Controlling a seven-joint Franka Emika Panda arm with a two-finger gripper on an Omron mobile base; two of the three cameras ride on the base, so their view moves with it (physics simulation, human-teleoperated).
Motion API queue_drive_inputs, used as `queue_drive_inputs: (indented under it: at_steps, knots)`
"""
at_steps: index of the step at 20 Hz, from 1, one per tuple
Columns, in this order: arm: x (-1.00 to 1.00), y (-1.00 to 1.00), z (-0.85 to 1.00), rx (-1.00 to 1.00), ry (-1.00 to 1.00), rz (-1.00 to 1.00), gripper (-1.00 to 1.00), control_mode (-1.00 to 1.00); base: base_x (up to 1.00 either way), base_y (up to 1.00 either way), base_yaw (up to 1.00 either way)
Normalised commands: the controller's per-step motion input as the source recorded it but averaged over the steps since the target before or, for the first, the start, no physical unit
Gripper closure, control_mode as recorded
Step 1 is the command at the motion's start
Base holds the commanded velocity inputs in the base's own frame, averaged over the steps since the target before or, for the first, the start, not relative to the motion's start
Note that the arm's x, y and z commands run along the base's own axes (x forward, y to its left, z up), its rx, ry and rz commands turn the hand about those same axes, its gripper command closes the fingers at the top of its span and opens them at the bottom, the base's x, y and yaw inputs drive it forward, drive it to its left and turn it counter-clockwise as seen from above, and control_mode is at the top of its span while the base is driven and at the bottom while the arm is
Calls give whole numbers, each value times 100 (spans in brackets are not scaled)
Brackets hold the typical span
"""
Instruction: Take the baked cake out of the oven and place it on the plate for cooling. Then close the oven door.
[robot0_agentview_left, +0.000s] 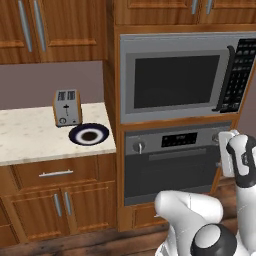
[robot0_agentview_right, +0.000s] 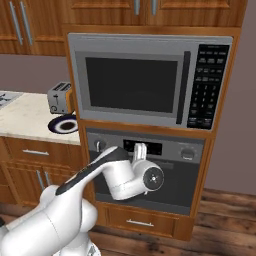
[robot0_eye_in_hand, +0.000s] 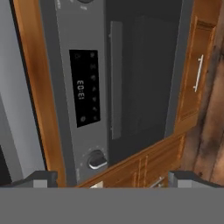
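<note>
Wood-cabinet kitchen with a pale stone counter on the left, where the plate sits just in front of a toaster. The oven sits below the microwave, with the oven door shut. The gripper hangs spread wide with nothing in it, right in front of the display strip, cake hidden

A silver toaster stands upright on the pale speckled surface, close to the back wall. Under the surface sits a wooden drawer with a short silver bar pull, and below that two cabinet doors with vertical handles. A grey microwave with a dark window, a black vertical handle and a keypad on its right is built into the wooden column. Upper wooden cabinets hang above. The floor is dark wood planks.
</note>
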Motion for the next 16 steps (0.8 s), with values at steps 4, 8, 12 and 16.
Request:
queue_drive_inputs:
  at_steps: [4, 8, 12, 16]
  knots:
    - [0, -13, -7, 10, 0, -6, -100, -100, 0, 0, 0]
    - [8, 0, -16, 3, -1, -3, -100, -100, 0, 0, 0]
    - [32, 0, -19, 5, -4, 0, -100, -100, 0, 0, 0]
    - [34, -4, -30, 6, -9, 0, -100, -100, 0, 0, 0]
